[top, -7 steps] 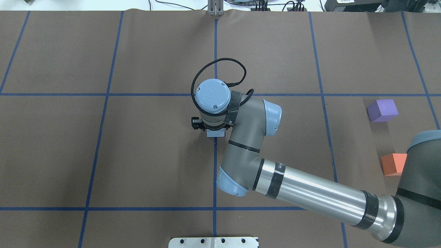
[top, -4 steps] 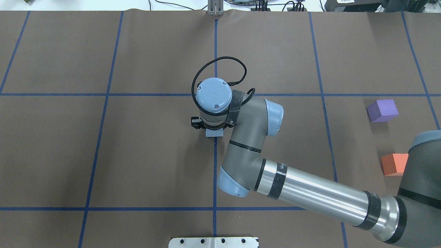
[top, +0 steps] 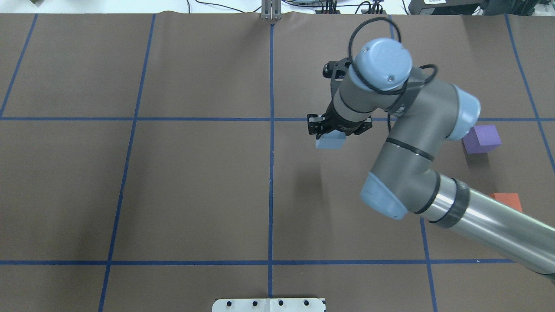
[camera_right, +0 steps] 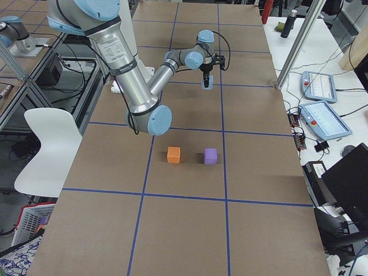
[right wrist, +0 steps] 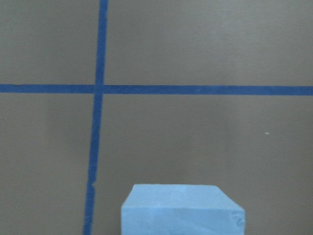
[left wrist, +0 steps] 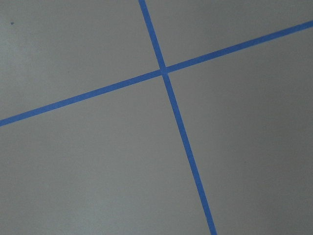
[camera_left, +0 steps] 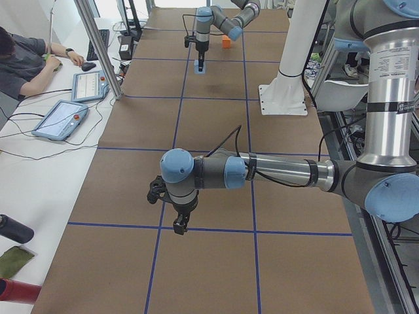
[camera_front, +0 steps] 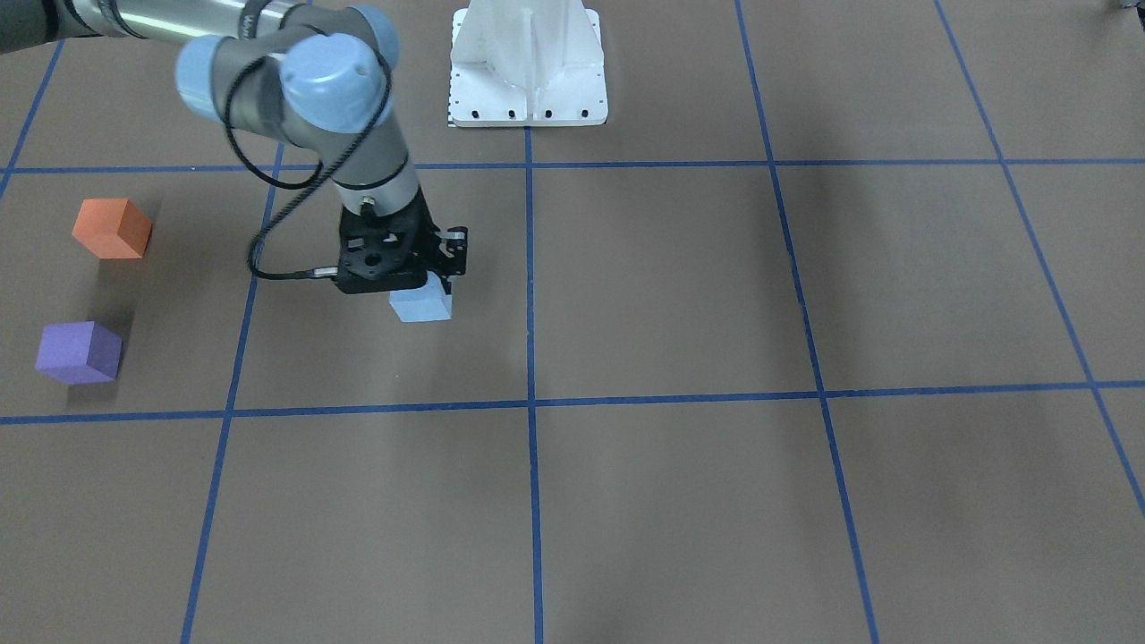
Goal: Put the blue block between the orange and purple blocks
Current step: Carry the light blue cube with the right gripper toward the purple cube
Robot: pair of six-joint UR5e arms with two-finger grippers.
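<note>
My right gripper (top: 331, 132) is shut on the light blue block (top: 330, 141) and holds it above the table, just right of the centre line. The block also shows in the front view (camera_front: 420, 307) and at the bottom of the right wrist view (right wrist: 183, 210). The purple block (top: 482, 138) and the orange block (top: 508, 201) sit apart at the table's right side, partly hidden by my right arm. In the front view the orange block (camera_front: 112, 228) and the purple block (camera_front: 79, 352) stand at the left. My left gripper (camera_left: 178, 222) shows only in the left side view, empty above the table, so I cannot tell whether it is open or shut.
The white robot base plate (camera_front: 528, 63) stands at the table's near edge. Blue tape lines (top: 271, 173) grid the brown table. A side bench with tablets (camera_left: 59, 118) and a seated person (camera_left: 19, 59) lies beyond the far edge.
My right arm has swung right and away from the robot, carrying the blue block from the centre line toward the purple and orange blocks. It now covers part of both.
</note>
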